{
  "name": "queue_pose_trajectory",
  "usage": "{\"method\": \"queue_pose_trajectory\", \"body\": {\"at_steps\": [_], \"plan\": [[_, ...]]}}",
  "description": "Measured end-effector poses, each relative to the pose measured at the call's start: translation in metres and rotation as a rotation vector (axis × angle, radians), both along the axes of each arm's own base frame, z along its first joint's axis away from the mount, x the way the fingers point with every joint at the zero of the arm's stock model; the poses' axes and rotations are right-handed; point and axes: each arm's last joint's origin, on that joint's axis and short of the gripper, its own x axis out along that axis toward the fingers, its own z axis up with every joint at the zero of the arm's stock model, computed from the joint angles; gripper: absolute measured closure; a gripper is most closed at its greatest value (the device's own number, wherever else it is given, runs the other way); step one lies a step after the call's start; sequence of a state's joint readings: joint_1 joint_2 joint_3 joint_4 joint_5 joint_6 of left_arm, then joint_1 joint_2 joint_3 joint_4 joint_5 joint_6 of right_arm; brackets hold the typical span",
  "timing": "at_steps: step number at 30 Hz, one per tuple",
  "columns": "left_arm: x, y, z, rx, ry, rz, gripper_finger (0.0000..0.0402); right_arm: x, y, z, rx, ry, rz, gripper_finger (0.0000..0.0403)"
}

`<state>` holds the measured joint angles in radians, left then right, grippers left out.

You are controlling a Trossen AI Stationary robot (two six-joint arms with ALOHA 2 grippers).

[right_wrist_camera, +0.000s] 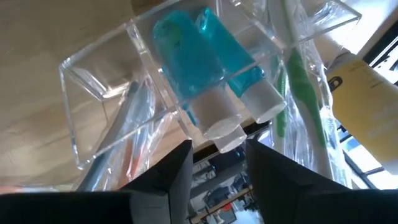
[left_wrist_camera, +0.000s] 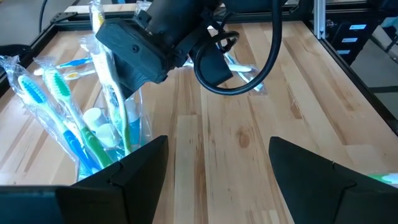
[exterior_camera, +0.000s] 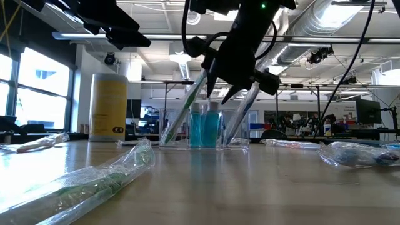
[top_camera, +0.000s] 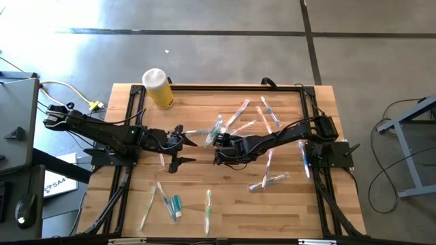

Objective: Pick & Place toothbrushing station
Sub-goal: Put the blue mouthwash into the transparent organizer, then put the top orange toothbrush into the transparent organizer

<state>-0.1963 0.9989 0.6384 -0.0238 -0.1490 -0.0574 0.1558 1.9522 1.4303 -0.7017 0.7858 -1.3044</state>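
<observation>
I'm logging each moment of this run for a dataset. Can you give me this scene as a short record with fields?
setting: wooden table, two arms
container: clear plastic container near the table's middle, holding two teal-ended tubes and wrapped toothbrushes
right end effector: directly over the container, fingers slightly apart, nothing visibly gripped
left end effector: open, empty, just beside the container
loose items: wrapped toothbrushes scattered on the table; more brushes and a tube at the near edge
other: yellow bottle with white cap, far left corner
</observation>
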Motion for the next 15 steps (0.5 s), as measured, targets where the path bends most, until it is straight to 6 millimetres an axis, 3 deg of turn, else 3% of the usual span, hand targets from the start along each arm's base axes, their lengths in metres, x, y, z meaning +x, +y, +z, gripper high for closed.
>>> {"method": "queue_pose_trajectory", "body": {"at_steps": [9, 15], "plan": [[0.000, 0.000, 0.000, 0.000, 0.000, 0.000, 0.0130, -0.001, 0.002, 0.003, -0.123, -0.067, -0.075, 0.0245], [0.000, 0.000, 0.000, 0.000, 0.000, 0.000, 0.0130, -0.005, 0.024, 0.005, -0.187, -0.096, -0.046, 0.0249]]}}
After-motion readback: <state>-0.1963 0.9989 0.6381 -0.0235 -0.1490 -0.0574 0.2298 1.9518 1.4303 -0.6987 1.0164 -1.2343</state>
